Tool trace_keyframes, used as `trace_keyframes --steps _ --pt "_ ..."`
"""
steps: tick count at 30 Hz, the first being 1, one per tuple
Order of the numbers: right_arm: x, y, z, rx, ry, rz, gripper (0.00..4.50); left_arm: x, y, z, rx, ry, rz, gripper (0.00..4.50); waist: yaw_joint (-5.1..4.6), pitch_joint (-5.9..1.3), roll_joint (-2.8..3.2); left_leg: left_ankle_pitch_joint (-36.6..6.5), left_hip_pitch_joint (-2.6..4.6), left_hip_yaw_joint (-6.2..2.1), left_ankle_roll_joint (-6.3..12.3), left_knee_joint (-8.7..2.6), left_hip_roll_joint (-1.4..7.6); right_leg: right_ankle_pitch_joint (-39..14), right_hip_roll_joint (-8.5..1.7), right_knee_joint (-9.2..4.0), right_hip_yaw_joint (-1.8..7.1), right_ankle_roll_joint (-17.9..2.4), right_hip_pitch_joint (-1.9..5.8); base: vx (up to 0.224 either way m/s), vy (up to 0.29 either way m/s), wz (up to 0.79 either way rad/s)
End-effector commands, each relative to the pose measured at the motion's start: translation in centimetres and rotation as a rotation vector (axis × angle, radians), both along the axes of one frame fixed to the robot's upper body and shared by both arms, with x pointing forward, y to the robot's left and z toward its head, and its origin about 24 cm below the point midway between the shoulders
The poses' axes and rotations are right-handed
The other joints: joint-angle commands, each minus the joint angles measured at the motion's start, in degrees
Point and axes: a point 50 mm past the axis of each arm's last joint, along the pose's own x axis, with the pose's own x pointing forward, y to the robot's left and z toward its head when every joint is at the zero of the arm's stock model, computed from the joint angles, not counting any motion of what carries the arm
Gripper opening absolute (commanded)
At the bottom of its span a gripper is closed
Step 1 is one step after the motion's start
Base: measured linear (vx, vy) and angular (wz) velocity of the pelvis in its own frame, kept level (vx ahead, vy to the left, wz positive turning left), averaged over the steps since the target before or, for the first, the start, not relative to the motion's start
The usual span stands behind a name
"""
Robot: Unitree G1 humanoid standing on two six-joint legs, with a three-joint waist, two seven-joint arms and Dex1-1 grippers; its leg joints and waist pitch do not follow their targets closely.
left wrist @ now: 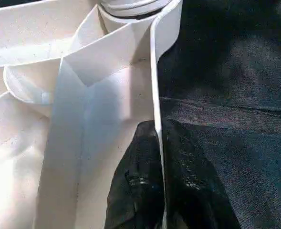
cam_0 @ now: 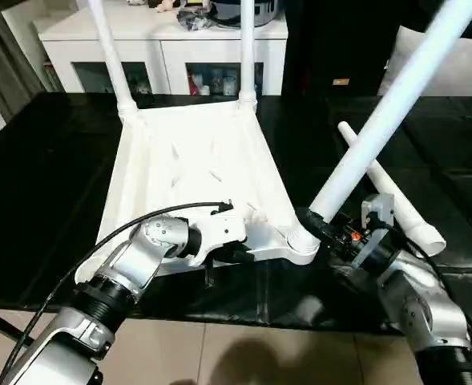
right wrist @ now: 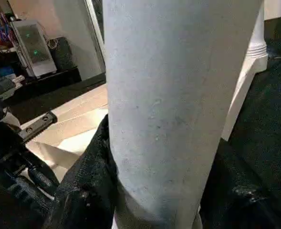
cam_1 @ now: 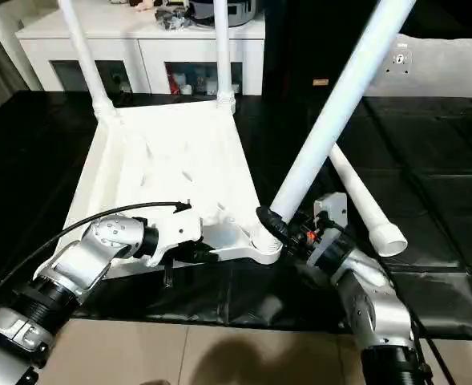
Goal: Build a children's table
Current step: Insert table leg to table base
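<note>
The third leg [cam_0: 380, 112] is clasped near its lower end by the right gripper [cam_0: 316, 218], one black finger [right wrist: 90, 186] being pressed against each side of the white tube, as is seen in the right wrist view. From that grasp the leg's long axis is carried up and away toward the robot's right, well off the vertical, while its foot is met by the near right corner socket [cam_0: 301, 242] of the upturned table top [cam_0: 195, 172]. The socket lies directly below the fingers and just beside them, so the coming move is judged to turn on this tilt: the leg would have to be swung upright, into line with the socket's own axis, before it can be pressed home.

The near rim of the top [left wrist: 155, 90] is pinched by the left gripper [cam_0: 223, 253], one finger inside the wall and one outside it, as is shown in the left wrist view; the top is thus braced against the black work surface [cam_0: 43, 200].

Further out, two legs [cam_0: 111, 56] [cam_0: 248, 52] are seen standing upright in the far corner sockets. A fourth leg [cam_0: 388, 188] is laid loose on the black surface, beyond the right gripper and on the robot's right, nearer the right arm than the left. A white cabinet [cam_0: 163, 48] is seen behind.
</note>
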Motion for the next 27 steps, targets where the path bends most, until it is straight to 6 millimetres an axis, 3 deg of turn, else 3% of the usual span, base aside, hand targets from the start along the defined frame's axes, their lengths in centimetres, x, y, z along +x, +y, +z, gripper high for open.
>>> trace_keyframes --steps 1,2,3,5,11,13,20,27 --pt "-0.6 -1.1 -1.7 -0.099 0.083 -0.049 1.87 0.0 0.3 -0.2 0.035 -0.01 -0.014 0.0 -0.51 -2.81 -0.12 -16.4 0.16 -1.33 2.88 -4.59 2.76 -26.2 -3.84 -5.69 2.75 -5.8 2.62 0.0 0.0 0.0" --pt "-0.6 -1.0 -1.7 -0.156 0.071 -0.029 1.87 0.0 0.3 -0.2 0.039 -0.01 -0.017 0.0 -0.56 -2.76 -0.1 -16.8 0.18 -1.31 2.83 -4.61 2.74 -26.9 -3.82 -5.79 2.71 -5.6 2.61 0.0 0.0 0.0" --pt "-0.7 -1.0 -1.6 -0.192 0.062 -0.014 1.87 0.0 0.3 -0.2 0.042 -0.009 -0.019 0.0 -0.54 -2.81 0.77 -17.3 0.47 -1.44 2.49 -4.66 2.8 -27.3 -3.91 -5.87 2.64 -5.4 2.61 0.0 0.0 0.0" --pt "-0.7 -1.0 -1.7 -0.271 0.062 0.024 1.87 -0.1 0.3 -0.2 0.046 -0.008 -0.025 0.0 -0.78 -2.84 0.19 -17.5 0.32 -1.45 2.45 -4.76 2.8 -26.3 -3.79 -5.91 2.66 -5.4 2.79 0.0 0.0 0.0" --pt "-0.4 -0.8 -1.6 -0.316 0.089 0.094 1.87 -0.1 0.4 -0.4 0.066 -0.008 -0.043 0.0 -1.48 -2.61 0.23 -19.3 0.48 -1.48 2.77 -4.74 2.67 -29.4 -3.85 -6.31 2.58 -4.9 2.51 0.0 0.0 0.0" --pt "-0.4 -0.8 -1.7 -0.327 0.097 0.111 1.87 -0.1 0.4 -0.4 0.069 -0.009 -0.045 0.0 -1.73 -2.69 0.22 -19.5 0.29 -1.62 2.87 -4.85 2.79 -28.2 -3.77 -6.08 2.58 -5.2 2.67 0.0 0.0 0.0" --pt "-0.4 -0.3 -1.8 -0.352 0.147 0.235 1.87 0.3 0.6 -0.1 0.079 -0.017 -0.055 0.0 -1.63 -2.77 -0.32 -18.0 0.08 -1.45 3.46 -4.8 2.82 -27.3 -4.0 -5.94 2.82 -5.8 2.73 0.0 0.0 0.0" --pt "0.4 0.8 -1.9 -0.361 0.178 0.331 1.87 1.6 0.9 0.7 0.092 -0.025 -0.064 0.0 -1.95 -2.53 -0.28 -19.8 0.22 -1.54 3.05 -4.75 2.6 -31.0 -3.97 -6.38 2.5 -4.9 2.53 0.0 0.0 0.0"
